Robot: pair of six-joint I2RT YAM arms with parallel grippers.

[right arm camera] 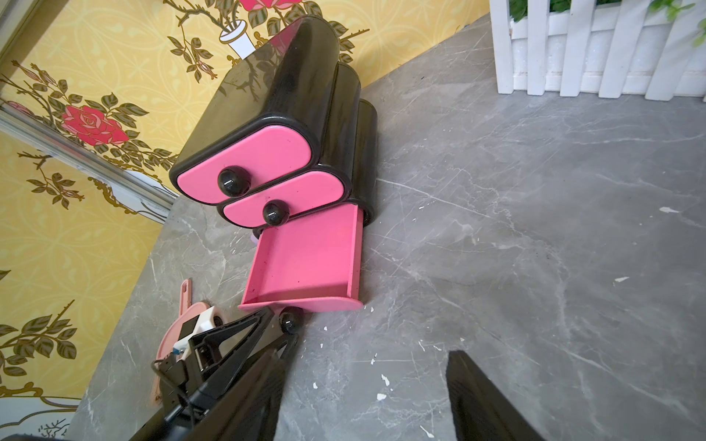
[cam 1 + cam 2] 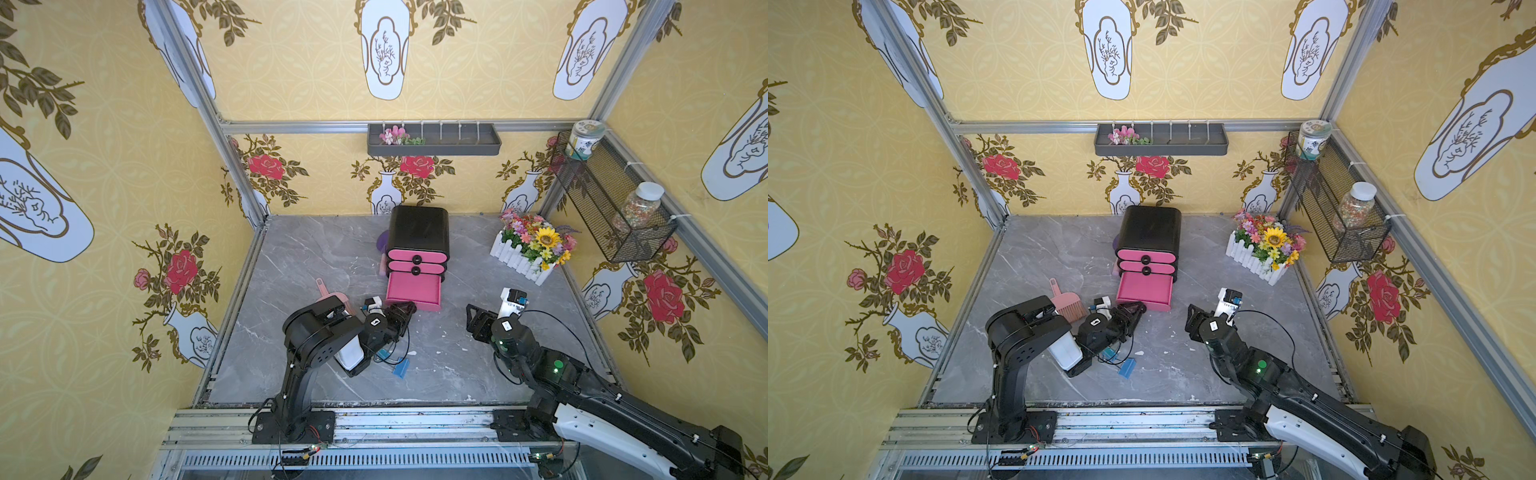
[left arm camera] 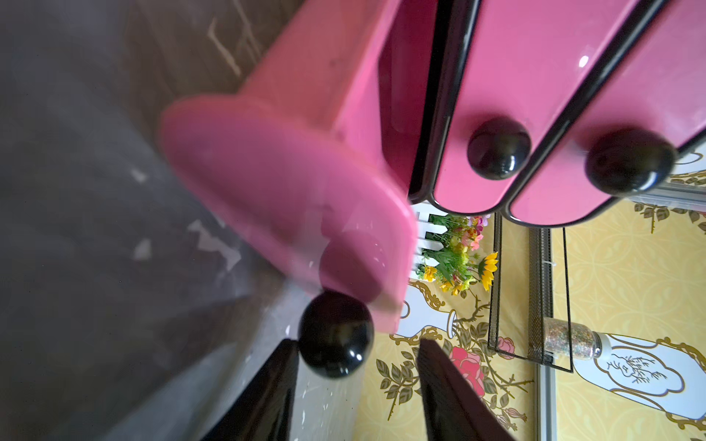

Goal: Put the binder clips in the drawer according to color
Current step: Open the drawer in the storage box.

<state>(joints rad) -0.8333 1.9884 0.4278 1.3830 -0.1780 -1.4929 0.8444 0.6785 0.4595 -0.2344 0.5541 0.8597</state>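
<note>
Loosely between tips of spread left claw point(image 3: 356, 343), drawer point(image 3: 290, 183) knob point(image 3: 335, 334); right claw point(image 1: 365, 357) spread.

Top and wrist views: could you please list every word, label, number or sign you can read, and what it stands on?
None can be read.
Jar in the wire basket: printed label, too small to read.
Left arm's white sticker: dark mark, too small to read.
Right arm's white sticker: the same.
The drawer: plain fronts, no lettering.
</note>
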